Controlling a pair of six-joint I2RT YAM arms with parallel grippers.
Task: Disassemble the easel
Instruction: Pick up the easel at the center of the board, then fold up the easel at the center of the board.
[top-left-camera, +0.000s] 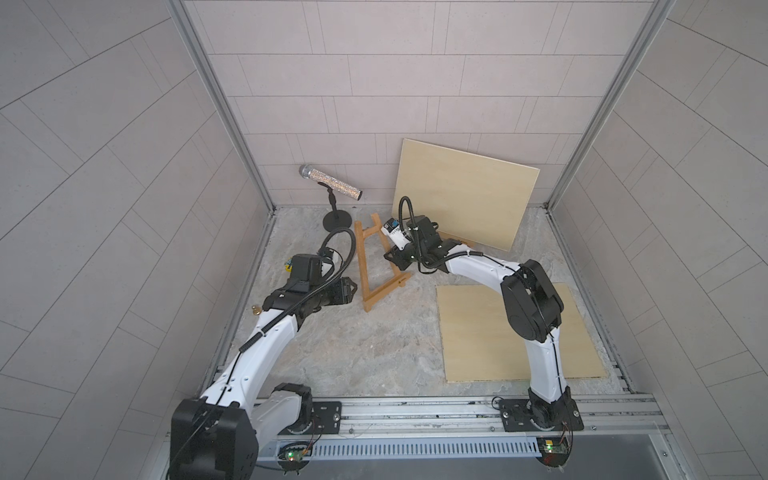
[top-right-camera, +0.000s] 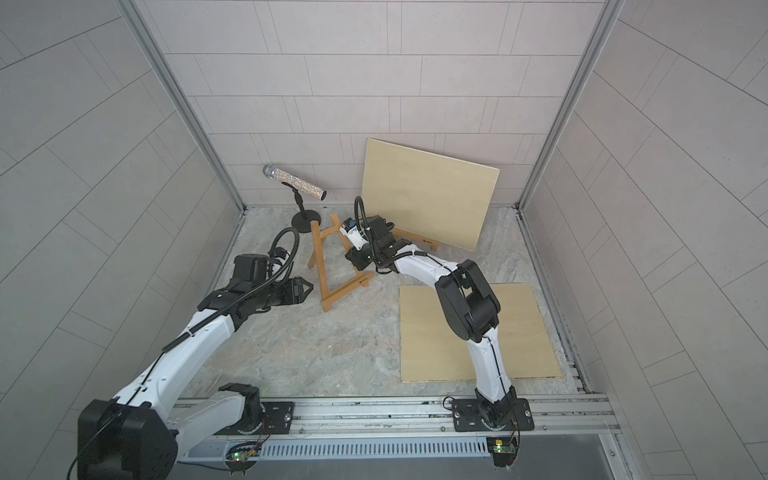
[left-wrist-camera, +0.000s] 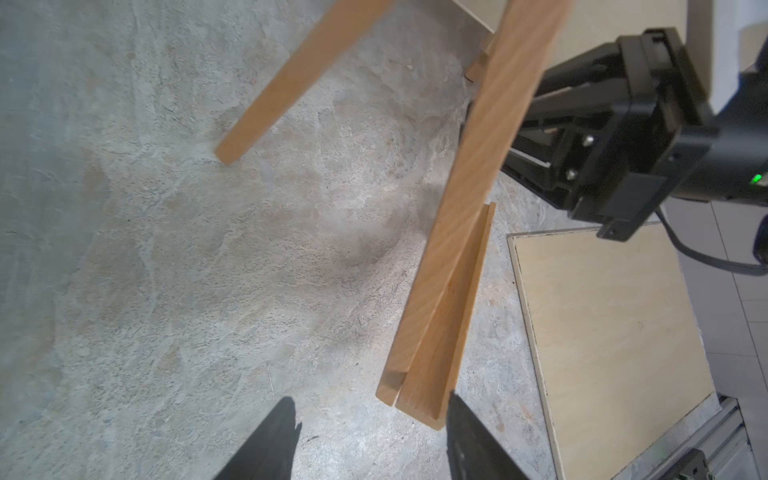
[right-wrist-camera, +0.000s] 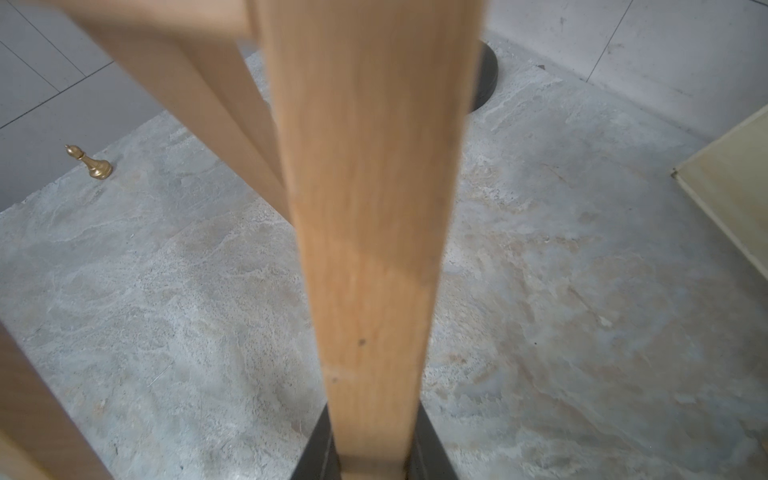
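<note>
Right gripper (right-wrist-camera: 374, 455): is clamping one front leg of the easel (top-left-camera: 360, 266), its jaws pressing against both sides of the wooden bar.
Left gripper (left-wrist-camera: 370, 400): is hovering with jaws standing roughly half open and gripping nothing; its fingertips (left-wrist-camera: 463, 419) are sitting just beside the lower end of the easel, and contact cannot be told.
Easel: is standing tilted on the stone-patterned tabletop (top-left-camera: 353, 353) between the two grippers, with its top pointing toward the back wall; whether every foot is resting on the surface cannot be told.
Ledge (left-wrist-camera: 440, 332): is running along the bottom of the easel's front frame, low over the tabletop.
Rear leg (left-wrist-camera: 291, 83): is angling away from the easel's front frame, with its end down by the tabletop.
Microphone (top-left-camera: 330, 183): is lying, glittery, across a black stand behind the easel, with the round base (top-left-camera: 337, 220) sitting just beside the easel's top.
Leaning board (top-left-camera: 465, 191): is resting against the back wall, behind the easel on the right arm's side.
Flat board (top-left-camera: 478, 332): is lying on the tabletop on the right arm's side of the easel, nearer the arm bases, with the right arm arching over it.
Chess piece (right-wrist-camera: 89, 163): is standing upright, small and golden, well apart from the easel on the left arm's side.
</note>
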